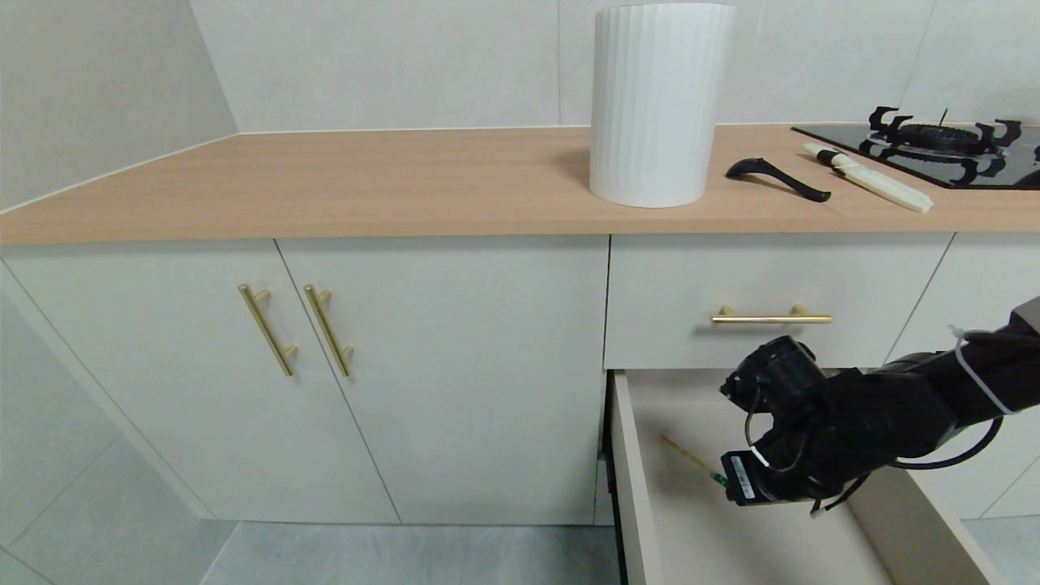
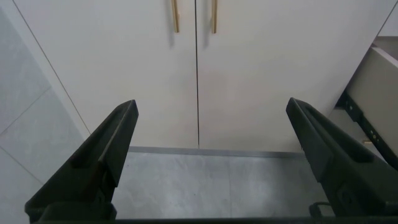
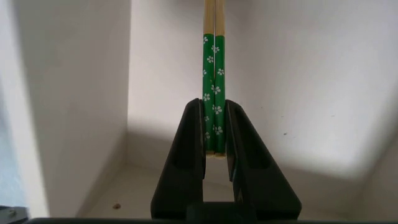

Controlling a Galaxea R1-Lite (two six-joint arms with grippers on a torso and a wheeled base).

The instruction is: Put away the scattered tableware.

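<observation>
Right wrist view: right jaws clamp chopsticks (image 3: pixel 214 62) in the open drawer (image 1: pixel 634 455), left jaws gape empty; knife (image 1: pixel 869 177) and black tool (image 1: pixel 776 177), at 2 o'clock on the bench (image 1: pixel 325 187), look left to stow.

— What can't you make out?
— In the head view my right gripper (image 3: pixel 215 109) covers part of the open beige drawer (image 1: pixel 632 479), whose front runs off the lower edge. The wooden chopsticks with green flowered ends (image 1: pixel 686 457) disappear behind it, and their tips leave the wrist view.
— Anything else?
— The tall white ribbed cylinder (image 1: pixel 654 106) loses its top, the black glass hob (image 1: pixel 934 154) its right side.
</observation>
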